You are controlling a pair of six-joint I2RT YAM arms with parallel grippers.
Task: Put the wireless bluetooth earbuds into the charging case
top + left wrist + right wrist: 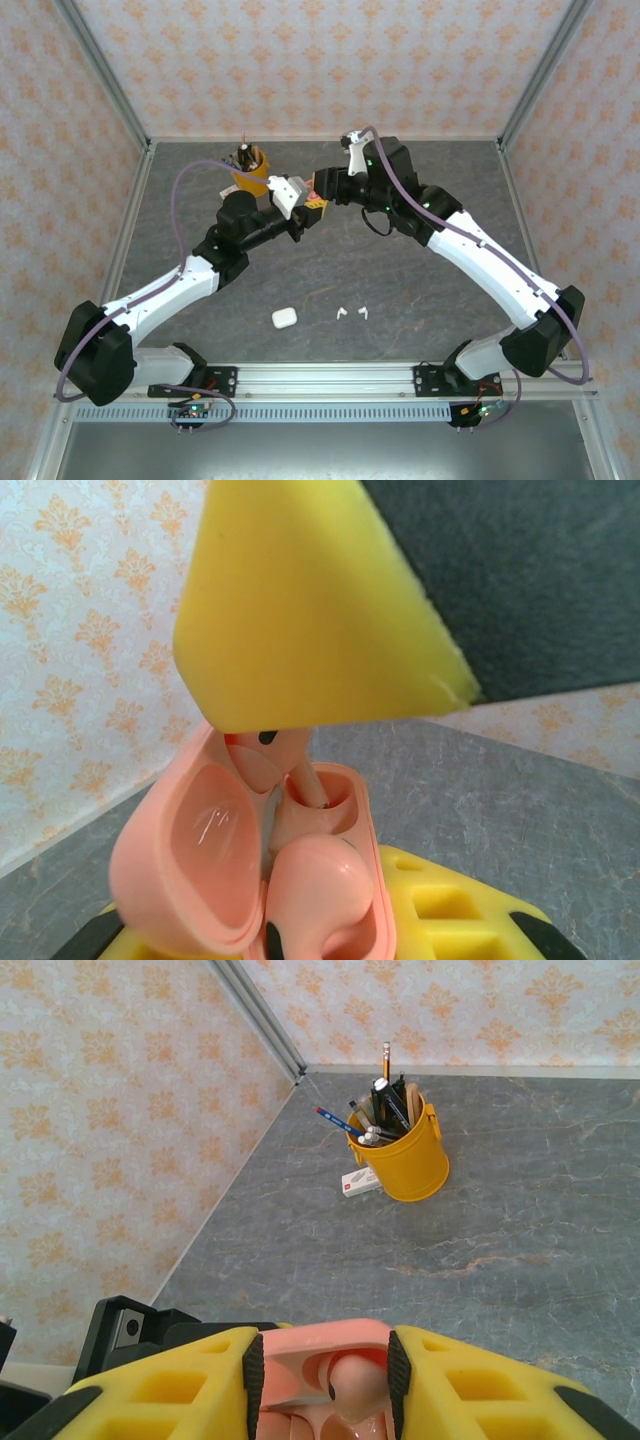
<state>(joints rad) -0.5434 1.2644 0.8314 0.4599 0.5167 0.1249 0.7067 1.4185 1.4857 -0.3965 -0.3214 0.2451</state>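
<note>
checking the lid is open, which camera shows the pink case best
Left wrist view: the pink case sits close up, lid open, a pink earbud stem-down in a well. The right wrist view gives a strip of it between yellow fingers; the top external view, a distant speck.

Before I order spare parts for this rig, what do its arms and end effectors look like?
The left arm and right arm have white links, bulky black joints and a purple cable looping alongside each. The right end effector has yellow fingers with square pockets and black inner pads.
</note>
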